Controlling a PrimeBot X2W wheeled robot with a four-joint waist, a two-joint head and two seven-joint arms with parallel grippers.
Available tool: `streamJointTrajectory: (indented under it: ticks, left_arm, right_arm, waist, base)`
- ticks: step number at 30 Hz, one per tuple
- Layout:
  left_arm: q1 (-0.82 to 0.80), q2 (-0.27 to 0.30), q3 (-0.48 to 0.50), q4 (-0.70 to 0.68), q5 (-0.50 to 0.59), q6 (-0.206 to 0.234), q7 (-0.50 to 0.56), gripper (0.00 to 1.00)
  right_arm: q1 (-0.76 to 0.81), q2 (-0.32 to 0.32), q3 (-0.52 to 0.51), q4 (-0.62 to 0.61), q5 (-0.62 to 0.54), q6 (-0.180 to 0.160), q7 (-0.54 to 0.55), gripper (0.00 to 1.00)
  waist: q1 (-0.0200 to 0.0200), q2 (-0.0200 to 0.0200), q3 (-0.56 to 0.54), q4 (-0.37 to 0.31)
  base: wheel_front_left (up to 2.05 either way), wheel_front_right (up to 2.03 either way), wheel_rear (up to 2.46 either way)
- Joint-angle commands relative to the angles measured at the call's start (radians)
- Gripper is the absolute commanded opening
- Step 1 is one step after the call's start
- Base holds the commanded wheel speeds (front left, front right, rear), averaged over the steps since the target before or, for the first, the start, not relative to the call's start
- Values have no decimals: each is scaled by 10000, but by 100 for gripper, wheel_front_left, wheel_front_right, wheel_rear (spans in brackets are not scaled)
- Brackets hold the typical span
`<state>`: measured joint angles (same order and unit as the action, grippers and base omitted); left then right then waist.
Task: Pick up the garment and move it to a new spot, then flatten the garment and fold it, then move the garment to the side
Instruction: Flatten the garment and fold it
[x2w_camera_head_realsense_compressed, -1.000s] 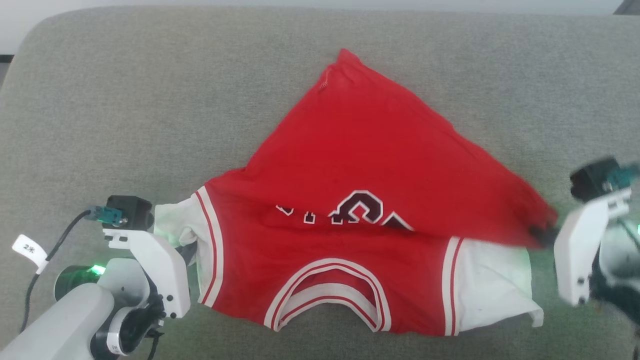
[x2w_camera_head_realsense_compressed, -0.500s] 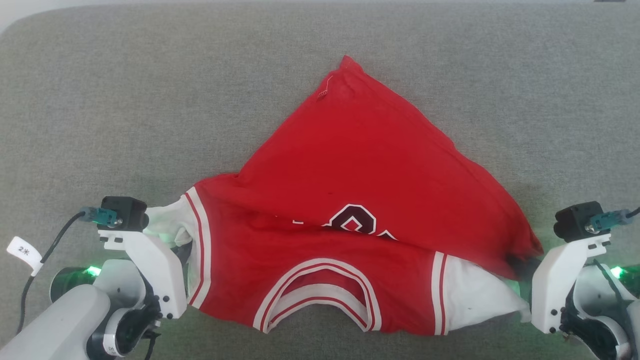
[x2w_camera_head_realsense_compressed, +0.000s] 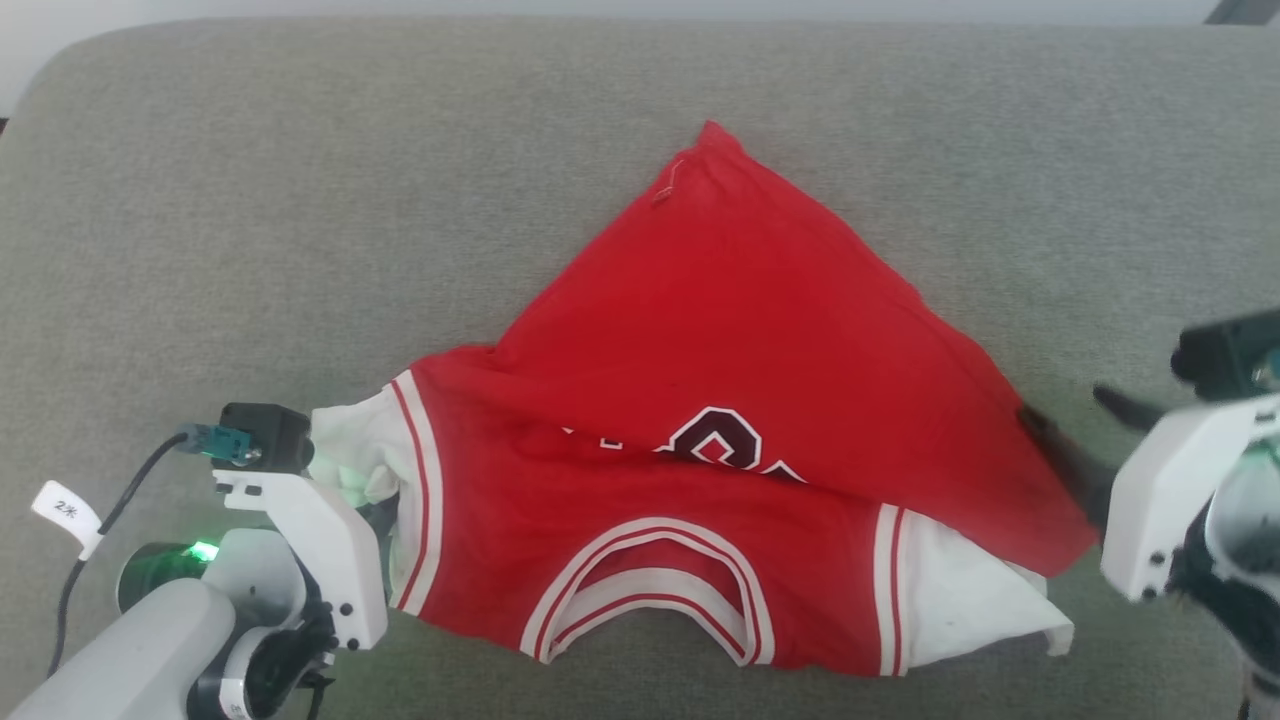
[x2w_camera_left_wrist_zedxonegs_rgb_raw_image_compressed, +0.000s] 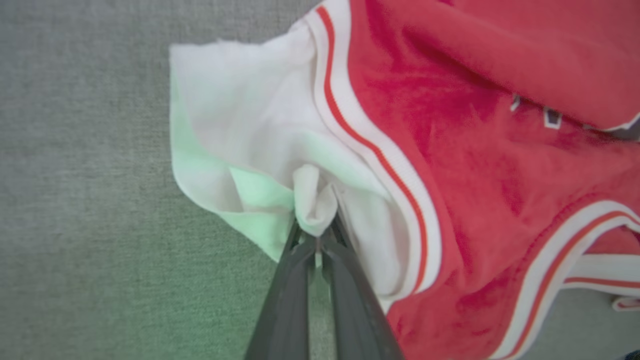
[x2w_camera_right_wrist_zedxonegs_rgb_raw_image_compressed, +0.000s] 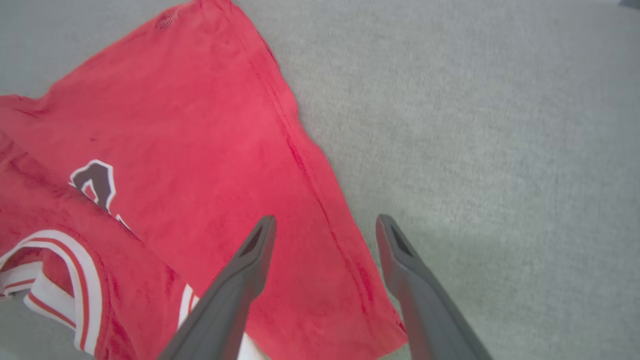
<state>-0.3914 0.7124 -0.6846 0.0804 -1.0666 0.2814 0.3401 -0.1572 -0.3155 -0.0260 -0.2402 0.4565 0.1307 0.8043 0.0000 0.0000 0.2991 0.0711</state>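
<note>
1. The garment (x2w_camera_head_realsense_compressed: 720, 400) lies folded over itself mid-way across the grey cushion (x2w_camera_head_realsense_compressed: 250, 200), well clear of its far edge, with the collar nearest the robot.
2. The left gripper (x2w_camera_left_wrist_zedxonegs_rgb_raw_image_compressed: 315, 235) is clamped on the garment's white sleeve (x2w_camera_left_wrist_zedxonegs_rgb_raw_image_compressed: 240, 125).
3. The right gripper (x2w_camera_right_wrist_zedxonegs_rgb_raw_image_compressed: 325, 222) has its fingers apart, straddling the garment's red side edge and holding nothing.

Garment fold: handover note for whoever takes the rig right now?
Left gripper: shut on the white sleeve at the robot's left.
Right gripper: open, holding nothing; its fingers straddle the red side edge.
Garment: lies on the grey cushion, collar nearest the robot.
Done: red body folded over the chest, crooked, half covering the number.
Left: square up and finish the fold, then move it aside.
</note>
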Motion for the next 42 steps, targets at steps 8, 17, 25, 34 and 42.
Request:
streamJointTrajectory:
  ticks: [8,17,25,34,42]
  left_arm:
    - [-237,-309,-196,-105,146,-32,-17,0]
    - [-963,-1212,-731,169,493,-443,31,0]
    - [-1504,-2094,-1143,892,605,-968,-129,0]
    - [-1814,-2747,-1348,1649,603,-1430,-387,0]
    - [-1997,-2982,-1296,2436,498,-1675,-587,0]
  right_arm:
    - [-2327,-213,604,672,-48,1,222,100]
    - [-5662,-963,2448,3939,383,2,-299,100]
    - [-7905,-1464,4359,6849,871,1,-297,100]
    - [-9035,-1769,6134,9121,1540,1,612,100]
    - [-9105,-2111,7309,10228,2179,-1,1000,0]
  waist:
    - [0,0,230,595]
    - [0,0,805,1992]
    - [0,0,1255,3231]
    - [0,0,1627,3975]
    - [0,0,1673,4014]
  base:
    - [0,0,0]
    - [0,0,0]
    - [0,0,0]
    - [0,0,0]
    - [0,0,0]
